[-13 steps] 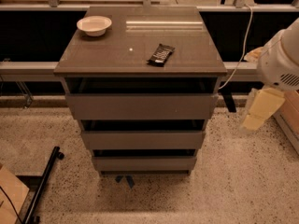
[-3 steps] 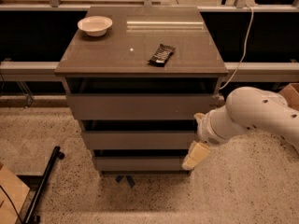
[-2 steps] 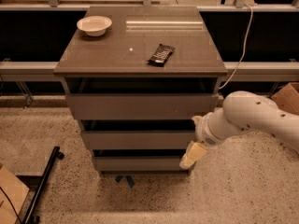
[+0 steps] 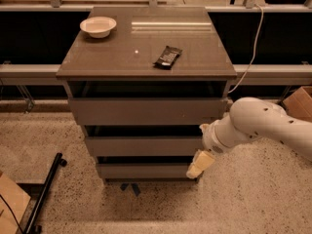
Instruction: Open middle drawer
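Low at the cabinet's right front corner, the robot's cream-coloured gripper [image 4: 197, 165] hangs from a white arm [image 4: 258, 126] that reaches in from the right. It points down and to the left, and its tip lies against or just in front of the right end of the middle drawer. That puts it at about the level of the middle drawer [image 4: 144, 146]. Whether the gripper is open or closed cannot be told from this angle, and nothing shows in its hold.

The middle drawer, a plain handleless grey-brown panel, sits between the larger top drawer [image 4: 146, 112] and the shorter bottom one. It looks fully shut, stepped back in line with its neighbours and with only the usual dark gap above its upper edge.

On the cabinet top [image 4: 107, 57] a white bowl [image 4: 98, 26] stands at the back left. A dark wrapped packet [image 4: 167, 57] lies near the middle, well apart from the bowl. A white cable [image 4: 249, 52] hangs past the cabinet's right side, and a cardboard box [image 4: 298, 103] stands at the far right.

By this reading the approach is largely made, but the opening itself has not begun. The gripper appears to sit at about the right height for the task. It would need to go slightly down and left to the middle panel, catch the top edge there and then pull the drawer out.
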